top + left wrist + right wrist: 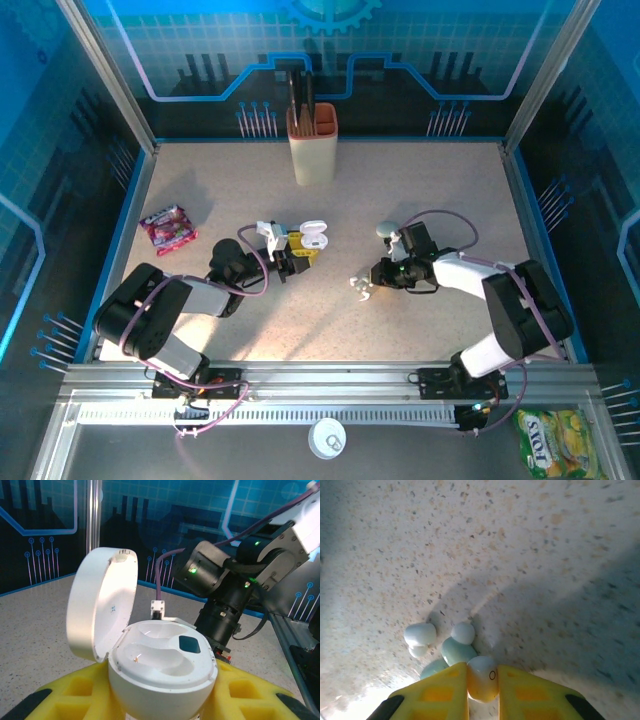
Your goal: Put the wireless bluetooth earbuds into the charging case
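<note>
Right claw pinches one earbud between its fingertips; left claw grips the open charging case.

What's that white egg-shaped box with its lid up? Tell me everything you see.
The charging case is a glossy white, rounded plastic shell, standing upright. Its hinged lid stands open. Inside are two hollow wells, no earbud in them, and a small dark square. The left gripper holds its base between yellow fingers.
</note>
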Robot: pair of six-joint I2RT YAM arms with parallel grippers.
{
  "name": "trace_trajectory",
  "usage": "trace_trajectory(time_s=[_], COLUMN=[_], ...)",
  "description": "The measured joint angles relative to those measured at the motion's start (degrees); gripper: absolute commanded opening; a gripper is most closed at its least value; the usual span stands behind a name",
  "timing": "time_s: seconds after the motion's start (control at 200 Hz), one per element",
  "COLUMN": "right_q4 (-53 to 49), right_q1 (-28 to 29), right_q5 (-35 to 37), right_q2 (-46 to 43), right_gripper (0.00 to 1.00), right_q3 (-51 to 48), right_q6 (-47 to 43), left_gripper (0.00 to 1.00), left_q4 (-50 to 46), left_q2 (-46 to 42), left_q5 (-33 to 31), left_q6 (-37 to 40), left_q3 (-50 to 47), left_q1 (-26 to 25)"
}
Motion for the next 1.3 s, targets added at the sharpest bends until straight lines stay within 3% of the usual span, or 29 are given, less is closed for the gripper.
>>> trace_trajectory(time_s=[0.3,0.525,0.72,0.92,1.14,1.301], right_q4=[-18.03,-31.71,-38.73,-36.04,-23.41,-16.50], right_q1=[9.60,16.87,20.15,21.16,21.31,22.64], right_q5=[21.44,37.13,44.87,43.41,32.59,25.92], right_q2=[-4.79,0.33,4.57,0.70,-14.91,-18.51], right_gripper=[0.19,0.18,0.18,0.18,0.17,0.17], right_q3=[11.19,22.75,26.29,25.59,20.02,19.56], right_q6=[-3.10,-3.69,-3.72,-6.08,-12.39,-16.79], left_gripper=[0.36,0.35,0.35,0.34,0.34,0.34], left_q4=[-0.02,-0.02,0.00,-0.04,-0.02,-0.02], left_q2=[0.94,1.49,1.68,2.82,2.93,2.93], left_q5=[-0.02,0.00,0.00,0.66,2.73,4.72], left_q6=[0.09,0.17,0.20,0.24,0.76,1.31], left_q3=[0.00,0.02,0.37,0.39,0.44,0.52], left_q1=[0.00,0.00,0.00,0.00,0.00,-0.02])
